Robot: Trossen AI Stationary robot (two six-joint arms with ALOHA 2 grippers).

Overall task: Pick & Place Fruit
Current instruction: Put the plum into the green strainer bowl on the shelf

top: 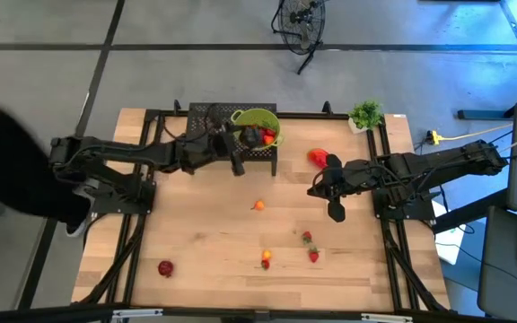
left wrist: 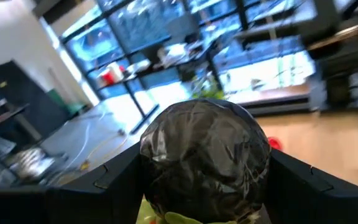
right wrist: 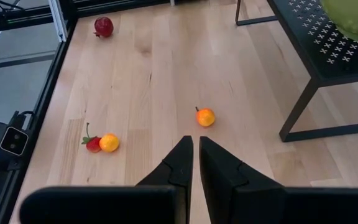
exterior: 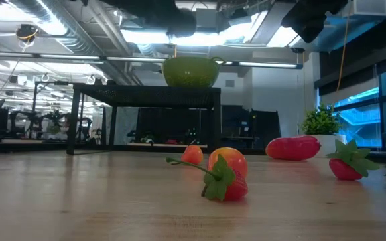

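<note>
The left gripper (top: 238, 148) holds a dark round fruit (left wrist: 204, 155) over the green bowl (top: 257, 119); the right gripper (right wrist: 194, 152) hovers closed above the table (top: 205, 242).

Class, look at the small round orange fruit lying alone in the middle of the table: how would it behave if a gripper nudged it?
The orange fruit looks round, so it would probably roll. It seems small, likely light. Its short stem might stop the roll.

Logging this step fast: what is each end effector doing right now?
Left end effector: closed on a round dark green fruit, above the lime-green bowl.
Right end effector: shut, empty, over the table.
</note>
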